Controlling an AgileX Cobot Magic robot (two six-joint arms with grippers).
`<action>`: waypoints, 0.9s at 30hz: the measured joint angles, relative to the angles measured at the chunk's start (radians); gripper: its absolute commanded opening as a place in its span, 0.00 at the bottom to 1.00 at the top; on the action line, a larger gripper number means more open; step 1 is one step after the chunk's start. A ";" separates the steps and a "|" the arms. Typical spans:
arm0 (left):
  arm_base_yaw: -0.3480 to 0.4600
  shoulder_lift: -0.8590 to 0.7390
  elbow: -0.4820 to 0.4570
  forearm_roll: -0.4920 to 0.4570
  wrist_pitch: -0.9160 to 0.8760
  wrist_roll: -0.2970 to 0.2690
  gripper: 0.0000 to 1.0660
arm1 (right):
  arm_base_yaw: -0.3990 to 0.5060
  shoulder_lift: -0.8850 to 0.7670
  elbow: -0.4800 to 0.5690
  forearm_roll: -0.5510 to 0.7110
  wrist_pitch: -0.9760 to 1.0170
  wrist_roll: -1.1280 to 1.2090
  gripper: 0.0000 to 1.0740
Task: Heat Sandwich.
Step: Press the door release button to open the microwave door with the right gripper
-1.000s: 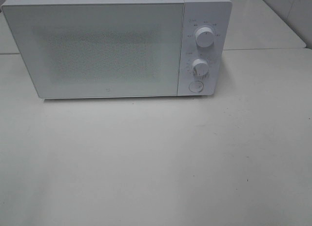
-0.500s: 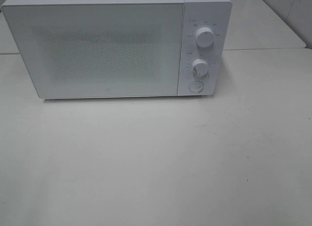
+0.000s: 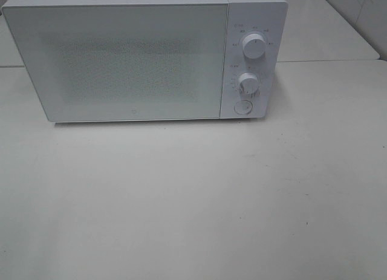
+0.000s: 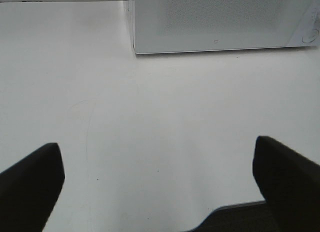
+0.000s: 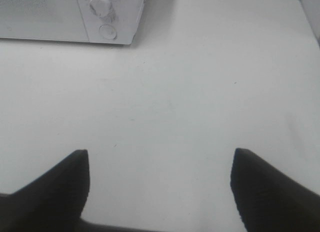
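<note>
This is looking like a mock kitchen station in a robot lab: a white microwave (image 3: 145, 56) with round dials (image 3: 254, 45) is sitting on a plain pale surface (image 3: 193, 201), which is butting against matching tables (image 3: 326, 32) behind it.

No legible text (microwave markings (image 3: 236, 27) blurred)

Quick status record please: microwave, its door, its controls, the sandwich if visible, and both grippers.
microwave: white, at the back of the table
door: shut; the window does not show what is inside
controls: upper knob, lower knob, round button, right of the door
sandwich: not in view
left gripper: open, holding nothing
right gripper: open, holding nothing
</note>
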State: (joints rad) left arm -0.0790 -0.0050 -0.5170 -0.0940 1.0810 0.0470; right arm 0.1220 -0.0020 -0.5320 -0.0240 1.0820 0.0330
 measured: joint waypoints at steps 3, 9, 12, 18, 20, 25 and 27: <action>0.000 0.000 0.000 0.000 0.000 0.000 0.91 | 0.000 0.000 0.025 -0.029 -0.050 0.004 0.71; 0.000 0.000 0.000 0.000 0.000 0.000 0.91 | 0.000 0.000 0.034 -0.034 -0.069 0.004 0.71; 0.000 0.000 0.000 0.000 0.000 0.000 0.91 | 0.000 0.000 0.034 -0.034 -0.069 0.004 0.71; 0.000 0.000 0.000 0.000 0.000 0.000 0.91 | 0.000 0.000 0.034 -0.035 -0.069 0.004 0.71; 0.000 0.000 0.000 0.000 0.000 0.000 0.91 | 0.000 0.000 0.034 -0.035 -0.072 0.004 0.71; 0.000 0.000 0.000 0.000 0.000 0.000 0.91 | 0.000 0.001 0.020 -0.035 -0.134 0.004 0.71; 0.000 0.000 0.000 0.000 0.000 0.000 0.91 | 0.000 0.006 0.020 -0.035 -0.155 0.004 0.71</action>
State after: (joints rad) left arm -0.0790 -0.0050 -0.5170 -0.0940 1.0810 0.0470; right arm 0.1220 0.0040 -0.5120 -0.0590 0.9270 0.0370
